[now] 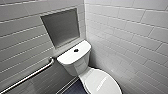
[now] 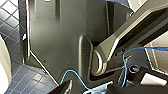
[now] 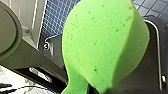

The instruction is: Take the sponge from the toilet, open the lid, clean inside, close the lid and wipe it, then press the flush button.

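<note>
Toilet (image 1: 102, 81) lid shut; sponge (image 3: 105, 45) apparently pinched in right gripper (image 3: 100, 88).

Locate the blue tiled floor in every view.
Head: floor at the bottom edge, left of the toilet bowl.
Left wrist: floor between the robot's dark plate and a white curve.
Right wrist: floor behind the sponge.
Shared landmark: the white toilet beside the floor; that curve is probably its bowl.
</note>
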{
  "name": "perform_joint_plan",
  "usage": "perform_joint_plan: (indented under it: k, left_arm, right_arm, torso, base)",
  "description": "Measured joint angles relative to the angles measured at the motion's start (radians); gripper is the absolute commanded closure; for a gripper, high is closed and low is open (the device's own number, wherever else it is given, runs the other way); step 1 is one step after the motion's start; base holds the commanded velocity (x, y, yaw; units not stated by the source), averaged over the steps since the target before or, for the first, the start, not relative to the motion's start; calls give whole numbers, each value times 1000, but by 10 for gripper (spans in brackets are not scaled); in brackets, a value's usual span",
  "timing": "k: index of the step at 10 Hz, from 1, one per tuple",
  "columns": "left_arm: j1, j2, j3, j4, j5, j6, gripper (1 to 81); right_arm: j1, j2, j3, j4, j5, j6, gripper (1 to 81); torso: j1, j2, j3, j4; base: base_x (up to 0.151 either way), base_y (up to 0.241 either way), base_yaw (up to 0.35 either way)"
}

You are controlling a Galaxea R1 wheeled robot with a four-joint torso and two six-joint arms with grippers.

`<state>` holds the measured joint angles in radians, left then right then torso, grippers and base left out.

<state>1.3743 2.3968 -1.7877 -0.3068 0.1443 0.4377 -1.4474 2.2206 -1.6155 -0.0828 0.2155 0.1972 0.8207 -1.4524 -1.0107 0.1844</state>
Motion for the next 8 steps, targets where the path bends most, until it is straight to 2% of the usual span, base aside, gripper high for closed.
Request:
perform_joint_plan:
  k: [2,3,5,8]
  left_arm:
    - [4,86,-101,19,-19,33,10]
    - [14,134,-141,26,-28,40,10]
    - [68,197,-209,37,-28,59,10]
    - [75,220,-239,39,-32,63,10]
  right_arm:
    - [73,-145,112,3,-13,16,811]
    - [139,-176,143,13,-30,29,811]
    - [295,-167,182,40,-83,40,811]
    - [523,-159,185,90,-231,49,811]
  torso:
    - [0,0,0,0]
    - [0,0,0,0]
    - [0,0,0,0]
    - [0,0,0,0]
  base:
    - [0,0,0]
    - [0,0,0]
    - [0,0,0]
    - [0,0,0]
